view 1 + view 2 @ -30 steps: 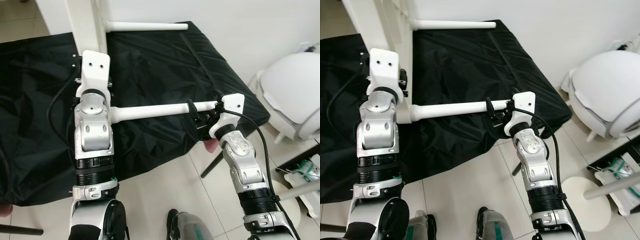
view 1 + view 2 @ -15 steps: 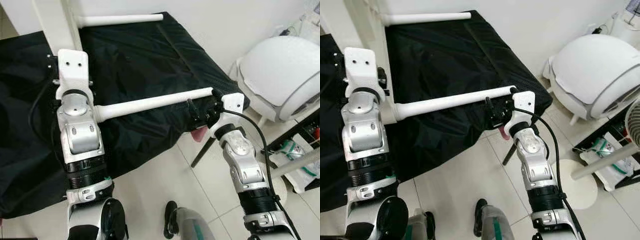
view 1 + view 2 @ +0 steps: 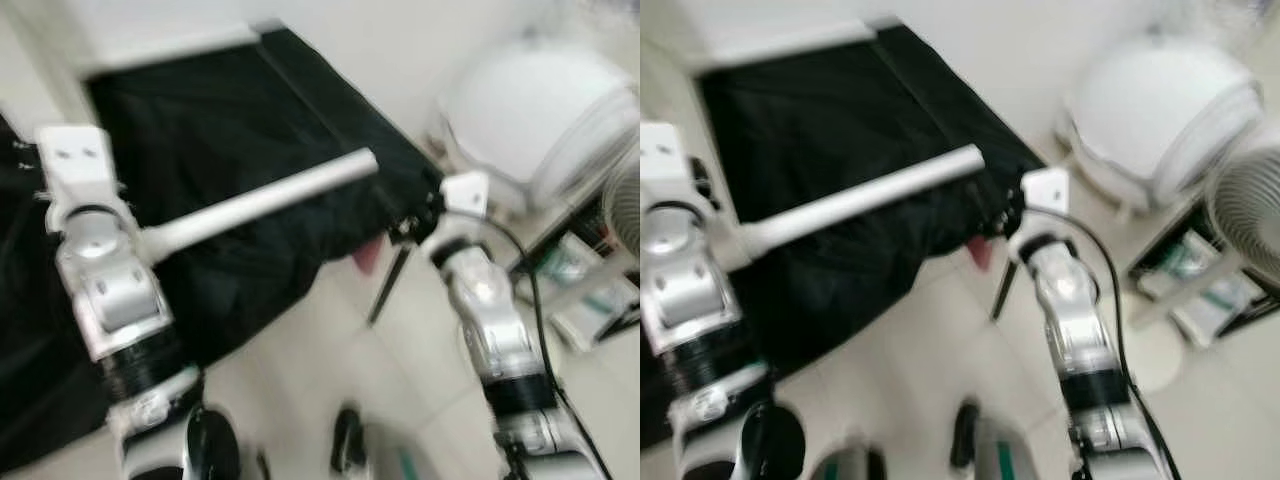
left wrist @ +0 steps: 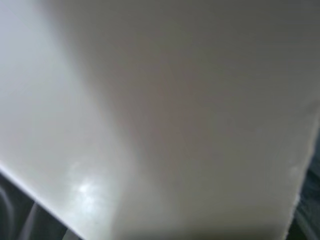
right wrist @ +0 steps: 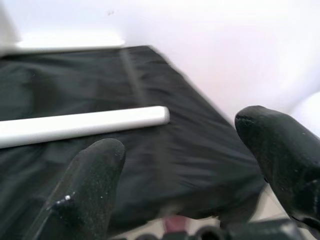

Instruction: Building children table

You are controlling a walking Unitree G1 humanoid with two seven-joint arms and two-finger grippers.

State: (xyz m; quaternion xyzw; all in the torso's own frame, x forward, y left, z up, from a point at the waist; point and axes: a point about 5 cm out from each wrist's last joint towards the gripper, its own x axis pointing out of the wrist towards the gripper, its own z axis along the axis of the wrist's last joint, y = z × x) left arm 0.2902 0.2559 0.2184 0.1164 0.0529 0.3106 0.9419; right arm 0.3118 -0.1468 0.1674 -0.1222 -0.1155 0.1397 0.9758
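White table leg (image 5: 85, 124) beyond parted right fingers (image 5: 90, 185).

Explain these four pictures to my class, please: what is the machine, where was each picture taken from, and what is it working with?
This is a walking humanoid robot with two silver arms, each ending in a gripper with two black fingers. The two wide pictures come from cameras in its head, looking down; they are blurred. The other two come from cameras on its wrists.

Its left arm reaches to a white table part, which the left wrist view shows very close up. A long white table leg sticks out from there, above a surface covered in black cloth. The right gripper is open, its fingers apart, with the end of the leg ahead of it and not touching. The left gripper holds the white table part.

Beside the cloth stand a round white container and a fan.
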